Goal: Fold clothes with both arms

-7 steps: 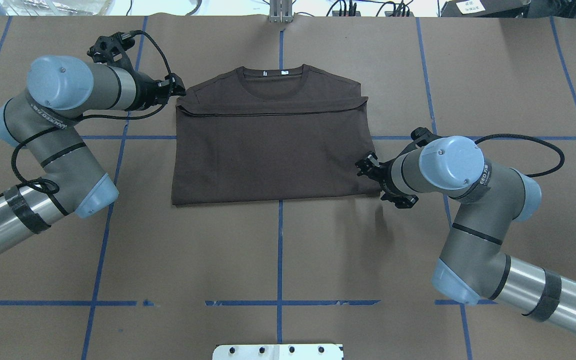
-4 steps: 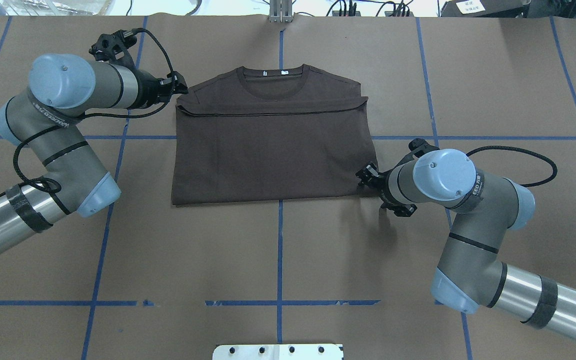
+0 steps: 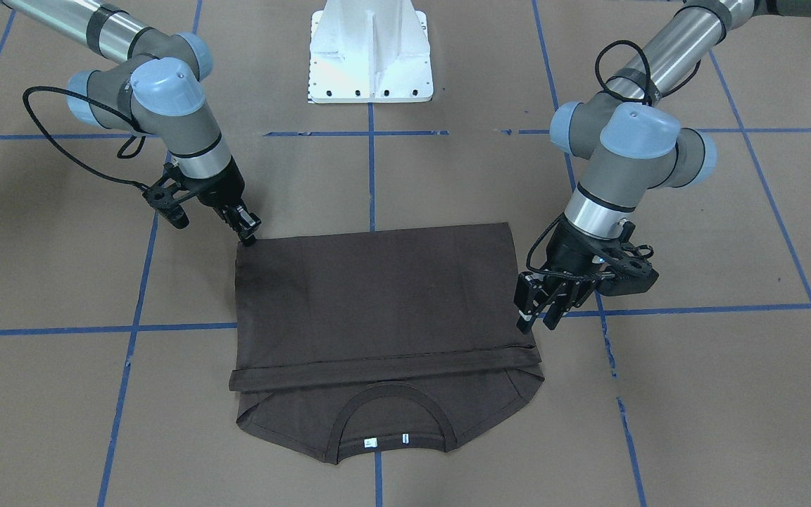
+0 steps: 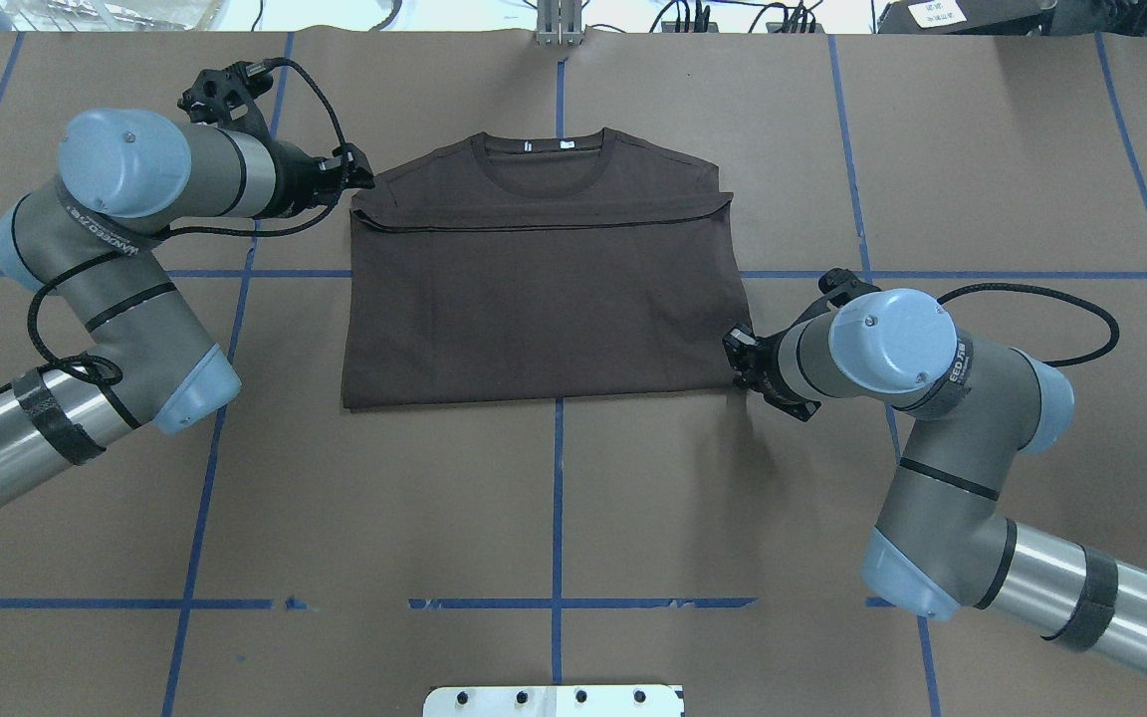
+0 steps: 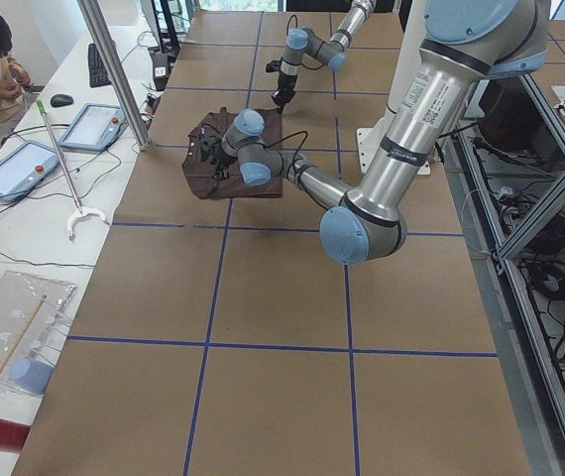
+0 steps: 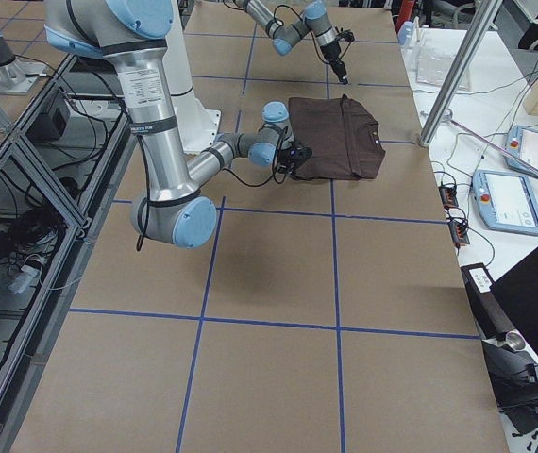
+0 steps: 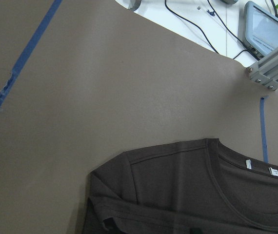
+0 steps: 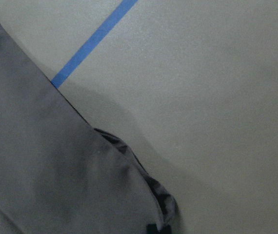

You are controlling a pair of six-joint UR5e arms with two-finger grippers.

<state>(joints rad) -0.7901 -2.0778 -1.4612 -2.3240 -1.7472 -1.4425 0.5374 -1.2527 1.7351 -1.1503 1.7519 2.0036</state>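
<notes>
Right pincer (image 3: 247, 232) sits at T-shirt (image 3: 377, 296) corner; left pincer (image 3: 538, 318) hovers, spread.

Even, diffuse light from above covers the brown table (image 4: 554, 498) without glare; the strip beyond its far edge is washed out white. A soft, faint shadow sits beside the right arm (image 4: 942, 438). The dark T-shirt (image 4: 544, 299) keeps little fold detail. The right wrist view is blurred, grey and dim

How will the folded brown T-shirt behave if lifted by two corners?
Likely floppy and light: the T-shirt lies flat in thin layers, so its middle should sag. The folded-over hem near the collar may flop open.
</notes>
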